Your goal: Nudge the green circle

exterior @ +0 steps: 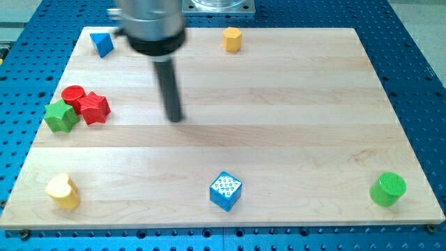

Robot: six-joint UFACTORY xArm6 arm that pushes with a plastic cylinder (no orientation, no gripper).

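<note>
The green circle [387,189] is a short green cylinder near the board's bottom right corner. My tip [174,118] is the lower end of the dark rod, left of the board's middle, far from the green circle, up and to its left. It touches no block. The nearest blocks are a red star [93,108], a red cylinder [72,95] and a green block [60,116], clustered to the tip's left.
A blue cube [226,190] sits at the bottom centre. A yellow heart [63,190] is at the bottom left. A blue triangle [102,44] is at the top left and a yellow hexagon [232,39] at the top centre. The wooden board [279,104] lies on a blue table.
</note>
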